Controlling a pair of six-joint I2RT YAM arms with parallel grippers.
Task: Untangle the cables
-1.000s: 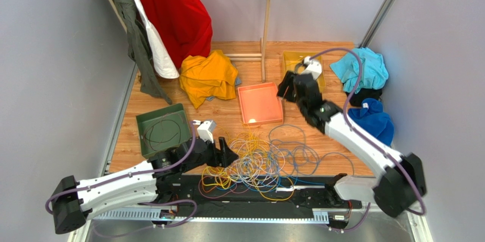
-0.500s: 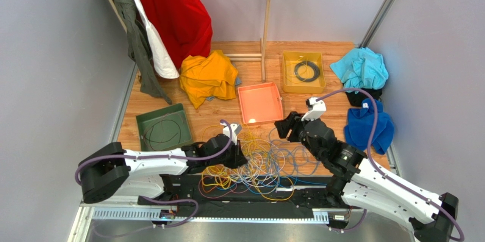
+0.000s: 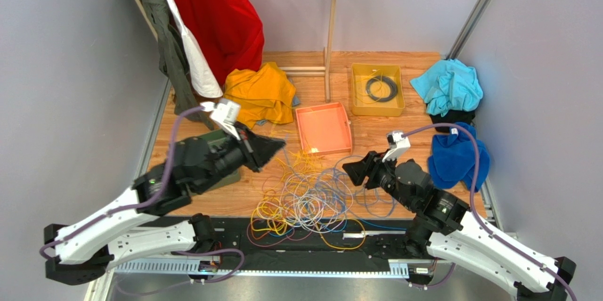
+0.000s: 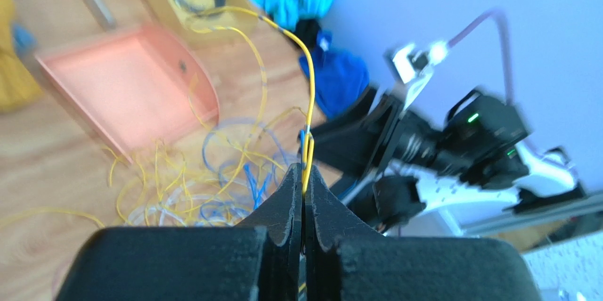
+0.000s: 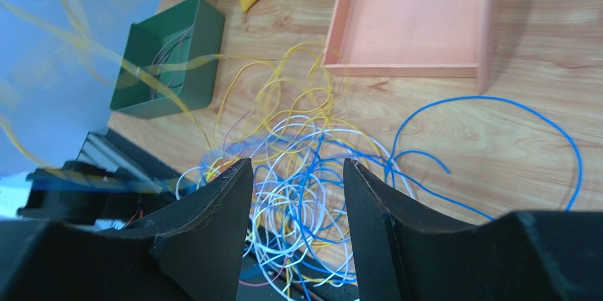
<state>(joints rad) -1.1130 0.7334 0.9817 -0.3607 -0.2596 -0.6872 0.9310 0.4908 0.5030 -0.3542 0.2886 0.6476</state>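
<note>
The cables (image 3: pixel 311 198) lie in a loose tangle of yellow, white and blue wires on the wooden table near the front rail. My left gripper (image 3: pixel 278 148) is raised above the tangle's left side and is shut on a yellow cable (image 4: pixel 309 103), which runs slack from its tips (image 4: pixel 304 174) in a loose curve. My right gripper (image 3: pixel 352 172) hovers at the tangle's right edge, open. Between its fingers (image 5: pixel 297 165) I look down on blue and white loops (image 5: pixel 315 195), with nothing held. A long blue cable (image 5: pixel 495 110) trails off to the right.
A green tray (image 3: pixel 185 151) holding a dark wire sits partly under the left arm. A salmon tray (image 3: pixel 323 129) lies behind the tangle. A yellow tray (image 3: pixel 377 90) holds a black coil. Clothes lie around: an orange garment (image 3: pixel 260 95), a turquoise cloth (image 3: pixel 447 85) and a blue cloth (image 3: pixel 456 154).
My left gripper closed on a yellow cable in the pile and lifted it up. My right arm swung from the yellow tray down to the tangle's right edge.
</note>
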